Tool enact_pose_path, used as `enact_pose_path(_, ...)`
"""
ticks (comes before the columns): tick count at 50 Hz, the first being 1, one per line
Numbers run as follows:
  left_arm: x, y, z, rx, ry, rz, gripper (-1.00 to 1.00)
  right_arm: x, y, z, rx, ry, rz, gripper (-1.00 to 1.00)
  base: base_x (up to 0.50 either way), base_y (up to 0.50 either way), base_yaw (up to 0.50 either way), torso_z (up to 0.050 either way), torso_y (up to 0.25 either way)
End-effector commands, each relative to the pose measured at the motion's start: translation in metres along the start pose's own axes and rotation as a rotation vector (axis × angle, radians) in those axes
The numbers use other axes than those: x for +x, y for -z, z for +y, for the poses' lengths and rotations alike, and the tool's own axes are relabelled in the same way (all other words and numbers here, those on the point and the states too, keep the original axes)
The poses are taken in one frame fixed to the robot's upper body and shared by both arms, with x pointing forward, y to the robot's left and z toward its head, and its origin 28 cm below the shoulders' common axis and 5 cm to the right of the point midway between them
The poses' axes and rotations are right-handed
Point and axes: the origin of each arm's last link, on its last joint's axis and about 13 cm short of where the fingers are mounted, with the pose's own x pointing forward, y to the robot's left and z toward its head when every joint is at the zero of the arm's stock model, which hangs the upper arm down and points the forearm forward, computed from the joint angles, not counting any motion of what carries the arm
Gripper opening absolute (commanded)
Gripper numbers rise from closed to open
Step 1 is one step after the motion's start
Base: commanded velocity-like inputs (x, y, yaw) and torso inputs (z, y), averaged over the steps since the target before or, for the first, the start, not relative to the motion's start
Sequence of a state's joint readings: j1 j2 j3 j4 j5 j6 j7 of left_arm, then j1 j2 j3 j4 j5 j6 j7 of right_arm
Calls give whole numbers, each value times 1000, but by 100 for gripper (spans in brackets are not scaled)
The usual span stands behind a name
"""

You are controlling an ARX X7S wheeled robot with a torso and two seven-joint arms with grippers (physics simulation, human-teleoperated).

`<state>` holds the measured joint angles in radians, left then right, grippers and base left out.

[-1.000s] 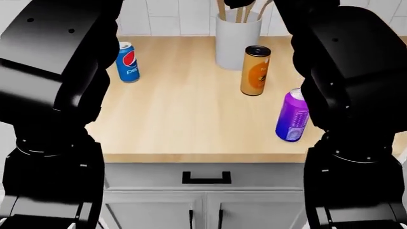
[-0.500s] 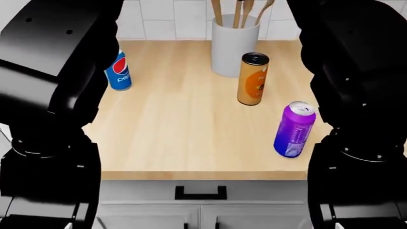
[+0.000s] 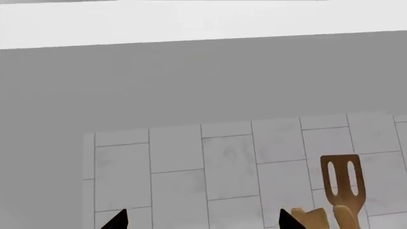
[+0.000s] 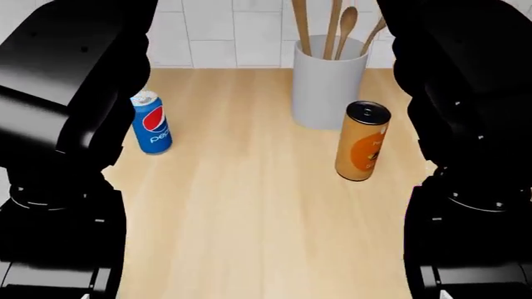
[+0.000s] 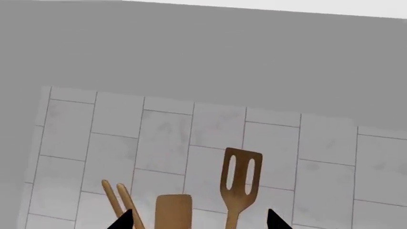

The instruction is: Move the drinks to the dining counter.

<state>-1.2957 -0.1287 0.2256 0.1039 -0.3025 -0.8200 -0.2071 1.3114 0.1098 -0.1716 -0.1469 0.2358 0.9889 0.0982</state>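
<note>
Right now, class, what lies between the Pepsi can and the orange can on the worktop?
Nothing: in the head view, only bare worktop separates the Pepsi can from the orange can.

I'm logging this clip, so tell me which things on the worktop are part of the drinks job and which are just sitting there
Part of the job:
- blue Pepsi can, upright
- orange can, upright

Just sitting there:
- white crock beside the orange can
- wooden utensils standing in it, including a slotted spatula

The purple can is not visible now.
</note>
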Motion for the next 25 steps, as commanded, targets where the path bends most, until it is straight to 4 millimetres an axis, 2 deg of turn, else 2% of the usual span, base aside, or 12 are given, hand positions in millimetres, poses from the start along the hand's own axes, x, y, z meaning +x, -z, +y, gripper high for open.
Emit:
enact_pose_path(1, -1, 2, 1, -2, -1, 3, 100, -1, 1, 1, -3, -5, -1, 100, 500, 223, 0, 0, 0)
enact_pose_path(3, -1, 3, 1, -4, -1, 7, 100, 0, 1, 0, 4, -1, 15, 100, 414, 143, 0, 0, 0)
enact_pose_path(14, -1, 3, 2, -3, -4, 6, 100, 0, 5, -3, 19, 27, 51, 100, 0, 0, 0, -1, 0)
enact_pose_path(16, -1, 2, 3, 4, -5, 5, 100, -1, 0, -4, 18, 29, 60, 100, 0, 0, 0, 0, 0)
enact_pose_path(19, -1, -1, 5, 12, -6, 8, 100, -2, -3, -5, 59, 85, 201, 100, 0, 0, 0, 0, 0)
enact_pose_path(20, -3, -3, 6, 17, -4, 3, 100, -9, -8, -3, 102, 82, 201, 100, 0, 0, 0, 0, 0)
enact_pose_path(22, -3, -4, 7, 15, -7, 4, 100, -21, -15, 1, 79, 117, 254, 100, 0, 0, 0, 0, 0)
enact_pose_path(23, -2, -4, 8, 21, -9, 5, 100, -29, -23, 5, 135, 96, 288, 100, 0, 0, 0, 0, 0)
enact_pose_path(25, -3, -5, 7, 12, -11, 2, 100, -32, -29, 4, 113, 159, 304, 100, 0, 0, 0, 0, 0)
